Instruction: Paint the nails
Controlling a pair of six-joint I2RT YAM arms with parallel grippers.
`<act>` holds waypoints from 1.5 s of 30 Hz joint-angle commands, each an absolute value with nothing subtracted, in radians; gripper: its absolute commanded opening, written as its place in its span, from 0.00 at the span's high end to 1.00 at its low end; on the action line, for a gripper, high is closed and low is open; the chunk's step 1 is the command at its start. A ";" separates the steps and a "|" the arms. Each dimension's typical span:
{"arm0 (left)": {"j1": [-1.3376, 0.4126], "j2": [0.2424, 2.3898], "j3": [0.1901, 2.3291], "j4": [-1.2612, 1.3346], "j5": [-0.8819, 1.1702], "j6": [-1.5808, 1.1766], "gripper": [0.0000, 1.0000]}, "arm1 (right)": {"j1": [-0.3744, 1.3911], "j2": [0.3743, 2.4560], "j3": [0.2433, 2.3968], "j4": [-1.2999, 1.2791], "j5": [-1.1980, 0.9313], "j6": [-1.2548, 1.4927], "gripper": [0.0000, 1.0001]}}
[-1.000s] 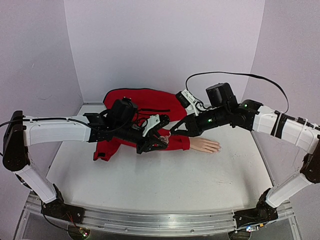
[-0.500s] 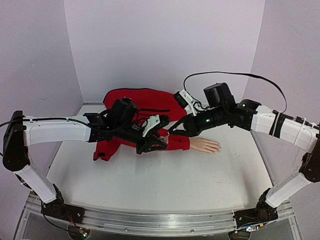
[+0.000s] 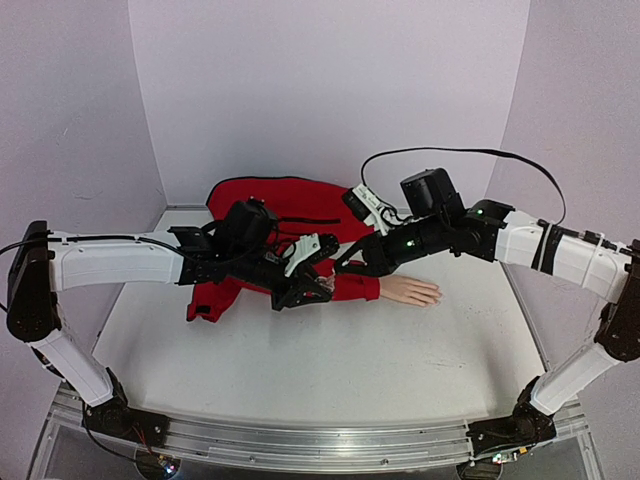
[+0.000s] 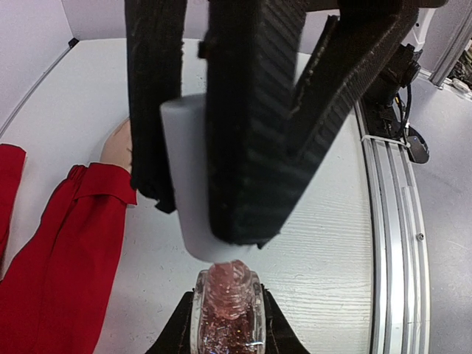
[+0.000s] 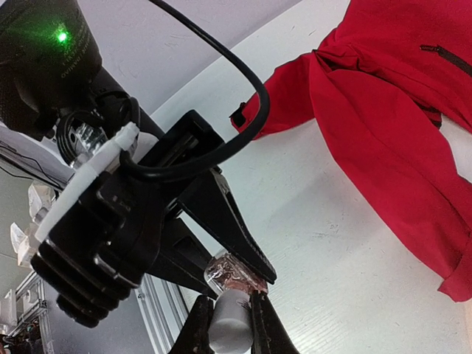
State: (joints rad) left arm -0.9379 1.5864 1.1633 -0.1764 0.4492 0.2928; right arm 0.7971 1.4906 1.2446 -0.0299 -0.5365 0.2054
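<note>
Left end effector [image 4: 227,328]: closed on the small clear glass bottle of pink glitter polish [image 4: 227,295], above the white table [image 3: 300,370].
Right end effector [image 5: 230,324]: clamped on that bottle's white cylindrical cap [image 4: 184,184], with the neck showing just beneath.
Nails: too small to see, on the pale mannequin hand [image 3: 410,291] beyond its red sleeve [image 3: 355,287].
Direction: the hand lies flat to your right of both, fingers pointing right.
Nearer arm: your right.
</note>
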 commanded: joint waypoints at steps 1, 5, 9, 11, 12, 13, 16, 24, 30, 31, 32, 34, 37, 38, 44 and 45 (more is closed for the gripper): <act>-0.943 1.556 1.209 -0.129 0.439 0.308 1.00 | 0.803 1.487 1.242 -0.023 -0.566 0.189 1.00; -0.943 1.545 1.204 -0.127 0.437 0.309 1.00 | 0.803 1.476 1.224 -0.020 -0.563 0.189 1.00; -0.943 1.534 1.205 -0.124 0.450 0.309 1.00 | 0.803 1.478 1.219 -0.016 -0.552 0.182 1.00; -0.943 1.527 1.207 -0.123 0.468 0.311 1.00 | 0.802 1.485 1.223 -0.015 -0.567 0.170 1.00; -0.944 1.524 1.208 -0.123 0.487 0.312 1.00 | 0.801 1.488 1.226 -0.016 -0.576 0.163 1.00; -0.943 1.520 1.209 -0.123 0.510 0.315 1.00 | 0.801 1.491 1.231 -0.015 -0.583 0.153 1.00; -0.943 1.513 1.221 -0.123 0.579 0.312 1.00 | 0.802 1.508 1.250 -0.022 -0.637 0.106 1.00; -0.900 1.509 1.279 -0.123 0.808 0.237 1.00 | 0.802 1.562 1.321 -0.209 -0.768 -0.141 1.00; -0.889 1.509 1.336 -0.112 0.841 0.193 1.00 | 0.801 1.589 1.329 -0.224 -0.740 -0.182 1.00; -0.888 1.508 1.339 -0.096 0.823 0.185 1.00 | 0.802 1.598 1.334 -0.217 -0.747 -0.177 1.00; -0.889 1.502 1.333 -0.066 0.795 0.174 1.00 | 0.802 1.607 1.336 -0.207 -0.754 -0.167 1.00; -0.888 1.474 1.284 0.063 0.704 0.146 1.00 | 0.802 1.623 1.339 -0.185 -0.755 -0.145 1.00; -0.889 1.448 1.240 0.208 0.534 0.147 1.00 | 0.802 1.651 1.344 -0.175 -0.739 -0.114 1.00; -0.891 1.450 1.242 0.230 0.479 0.156 1.00 | 0.802 1.661 1.346 -0.174 -0.727 -0.101 1.00; -0.923 1.546 1.252 0.436 0.173 0.250 1.00 | 0.809 1.757 1.406 -0.174 -0.517 0.146 1.00; -0.928 1.574 1.260 0.484 0.142 0.261 1.00 | 0.820 1.770 1.419 -0.174 -0.455 0.202 1.00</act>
State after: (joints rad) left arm -0.8989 1.5639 1.1618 -0.0937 0.3477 0.2047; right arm 0.7631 1.6630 1.4063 -0.0547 -0.6331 -0.0158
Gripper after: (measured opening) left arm 0.225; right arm 0.151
